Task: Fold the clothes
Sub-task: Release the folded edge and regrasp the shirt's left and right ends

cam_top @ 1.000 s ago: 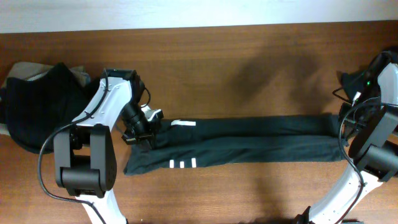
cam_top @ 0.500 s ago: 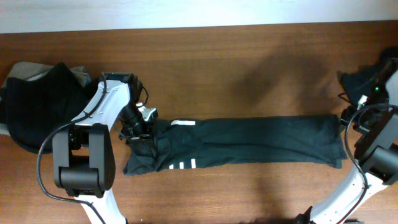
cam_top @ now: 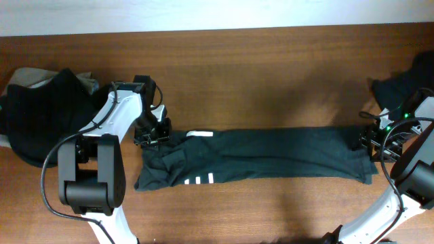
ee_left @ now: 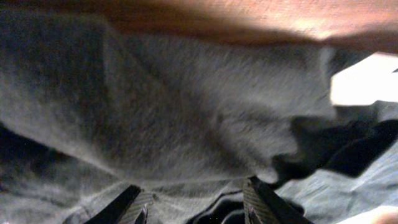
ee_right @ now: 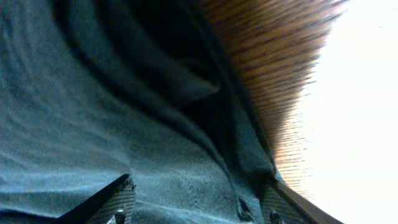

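One of the clothes, a dark garment (cam_top: 271, 152), lies folded into a long narrow strip across the table, with three small white hem marks (cam_top: 200, 179) near its left end. My left gripper (cam_top: 152, 137) stands over that left end, jaws open. In the left wrist view grey-black fabric (ee_left: 155, 112) fills the frame under the open left gripper (ee_left: 193, 190), none of it pinched. My right gripper (cam_top: 371, 141) is at the strip's right end. Its wrist view shows the right gripper (ee_right: 196, 186) open over dark-green fabric (ee_right: 93, 112) beside the cloth's edge.
A heap of more dark clothes (cam_top: 41, 115) with a beige piece (cam_top: 85, 81) lies at the far left. Another dark cloth (cam_top: 407, 81) sits at the back right. Brown wooden table (cam_top: 237, 61) runs behind the strip, a pale wall beyond it.
Both grippers have gone from shut to open and let go of the garment's ends. The strip has settled flat on the table. The right gripper came down onto the strip's right end.
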{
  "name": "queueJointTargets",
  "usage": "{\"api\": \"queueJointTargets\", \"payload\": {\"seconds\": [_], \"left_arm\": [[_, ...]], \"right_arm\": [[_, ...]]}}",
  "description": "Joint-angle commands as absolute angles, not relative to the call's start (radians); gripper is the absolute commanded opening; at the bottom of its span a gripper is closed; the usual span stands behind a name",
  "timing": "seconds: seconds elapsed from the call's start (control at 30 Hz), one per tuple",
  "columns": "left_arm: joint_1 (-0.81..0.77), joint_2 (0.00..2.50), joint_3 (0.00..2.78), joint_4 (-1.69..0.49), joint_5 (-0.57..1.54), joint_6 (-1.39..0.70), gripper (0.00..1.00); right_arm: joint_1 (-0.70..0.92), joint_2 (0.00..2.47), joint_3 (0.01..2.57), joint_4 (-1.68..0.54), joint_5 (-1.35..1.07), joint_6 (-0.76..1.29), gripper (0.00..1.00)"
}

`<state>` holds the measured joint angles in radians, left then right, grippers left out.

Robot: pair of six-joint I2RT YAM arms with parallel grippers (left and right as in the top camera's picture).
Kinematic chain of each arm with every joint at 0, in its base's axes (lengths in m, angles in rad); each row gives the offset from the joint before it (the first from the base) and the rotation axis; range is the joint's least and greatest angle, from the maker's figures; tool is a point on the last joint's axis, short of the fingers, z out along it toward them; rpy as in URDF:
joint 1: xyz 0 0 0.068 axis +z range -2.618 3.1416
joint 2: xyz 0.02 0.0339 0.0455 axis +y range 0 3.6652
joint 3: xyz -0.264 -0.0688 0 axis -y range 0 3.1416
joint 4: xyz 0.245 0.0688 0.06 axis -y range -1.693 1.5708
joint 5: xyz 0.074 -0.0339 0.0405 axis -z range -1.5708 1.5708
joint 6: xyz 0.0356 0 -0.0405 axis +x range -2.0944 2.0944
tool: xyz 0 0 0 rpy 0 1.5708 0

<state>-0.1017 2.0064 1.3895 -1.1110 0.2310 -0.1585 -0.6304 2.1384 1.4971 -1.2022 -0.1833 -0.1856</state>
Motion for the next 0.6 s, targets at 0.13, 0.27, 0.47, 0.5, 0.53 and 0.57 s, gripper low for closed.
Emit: {"api": "queueJointTargets", "payload": {"seconds": [0.13,0.27,0.47,0.5,0.53,0.57], "left_arm": [[-0.075,1.980,1.280,-0.960,0.261,-0.172,0.27],[-0.049,1.980,1.271,-0.817,0.187,-0.225,0.26],[-0.039,1.980,1.271,-0.596,0.117,-0.324,0.27],[-0.036,1.980,1.271,-0.540,0.104,-0.334,0.27],[-0.036,1.980,1.271,-0.476,0.107,-0.337,0.33],[-0.036,1.980,1.271,-0.387,0.109,-0.338,0.35]], "right_arm": [[-0.628,2.163,1.470,-1.104,-0.207,-0.166,0.24],[-0.606,2.163,1.470,-0.991,-0.215,-0.137,0.24],[-0.491,2.163,1.470,-0.794,-0.191,-0.085,0.29],[-0.477,2.163,1.470,-0.744,-0.192,-0.051,0.29],[-0.463,2.163,1.470,-0.704,-0.192,-0.022,0.30],[-0.447,2.163,1.470,-0.671,-0.193,-0.017,0.33]]}}
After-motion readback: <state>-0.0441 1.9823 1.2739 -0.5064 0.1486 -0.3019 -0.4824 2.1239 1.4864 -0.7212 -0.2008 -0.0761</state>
